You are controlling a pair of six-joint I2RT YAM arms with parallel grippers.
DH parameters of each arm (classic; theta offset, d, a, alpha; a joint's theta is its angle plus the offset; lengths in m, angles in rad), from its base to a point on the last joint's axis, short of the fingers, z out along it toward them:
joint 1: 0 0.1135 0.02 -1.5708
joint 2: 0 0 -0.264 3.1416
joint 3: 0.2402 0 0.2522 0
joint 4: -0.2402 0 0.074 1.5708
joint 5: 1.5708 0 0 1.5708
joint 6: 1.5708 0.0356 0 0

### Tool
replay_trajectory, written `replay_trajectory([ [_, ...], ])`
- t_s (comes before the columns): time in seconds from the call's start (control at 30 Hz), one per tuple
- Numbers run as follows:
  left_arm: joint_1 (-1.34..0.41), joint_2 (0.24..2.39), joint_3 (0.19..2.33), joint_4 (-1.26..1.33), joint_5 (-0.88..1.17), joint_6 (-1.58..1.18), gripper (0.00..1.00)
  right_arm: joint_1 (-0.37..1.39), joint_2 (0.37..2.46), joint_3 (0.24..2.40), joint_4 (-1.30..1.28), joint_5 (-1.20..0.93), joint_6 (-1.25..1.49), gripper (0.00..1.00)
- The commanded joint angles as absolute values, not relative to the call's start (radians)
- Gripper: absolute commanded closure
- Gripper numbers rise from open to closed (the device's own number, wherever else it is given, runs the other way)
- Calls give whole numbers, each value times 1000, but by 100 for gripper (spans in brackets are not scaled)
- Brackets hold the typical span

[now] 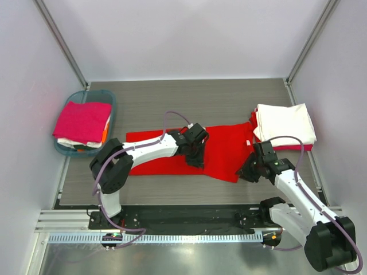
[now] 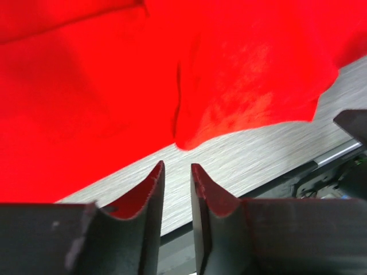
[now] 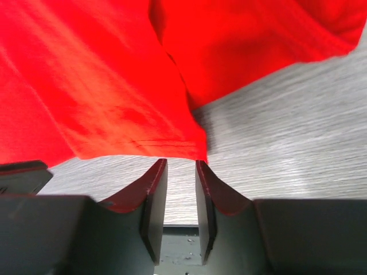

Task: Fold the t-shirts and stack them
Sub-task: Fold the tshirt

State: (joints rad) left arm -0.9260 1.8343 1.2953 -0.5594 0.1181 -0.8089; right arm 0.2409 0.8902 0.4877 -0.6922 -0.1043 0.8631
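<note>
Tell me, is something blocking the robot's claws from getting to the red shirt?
No, nothing visible is. The left gripper and right gripper both sit, jaws slightly apart, right at an edge of the red t-shirt, with only a bit of bare table in front of them.

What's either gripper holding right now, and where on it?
Nothing. The left gripper and right gripper each show an empty gap, tips at the edge of the red t-shirt.

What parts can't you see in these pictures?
Top view: the magenta pink shirt in the teal plastic basket covers the shirts below; only edges peek out.
Top view: the white left arm hides the middle of the spread bright red t-shirt.
Both wrist views: the picture edges cut that shirt off.
</note>
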Motion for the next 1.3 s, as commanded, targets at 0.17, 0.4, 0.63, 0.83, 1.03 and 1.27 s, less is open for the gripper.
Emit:
replay_trajectory([
  [0.17,-910,1904,1384,-512,138,-801,77,244,900,597,-622,-162,778,85],
  [0.4,-910,1954,1407,-491,149,-810,84,244,994,578,-529,-210,788,99],
  [0.63,-939,2003,1431,-476,140,-825,91,244,1011,470,-502,-146,787,99],
  [0.83,-954,2008,1422,-485,123,-830,93,244,1012,408,-500,-83,805,99],
  [1.03,-960,1947,1407,-569,9,-810,74,245,1012,403,-518,-35,819,99],
  [1.27,-948,1947,1401,-552,64,-810,73,244,1008,411,-552,-5,813,99],
])
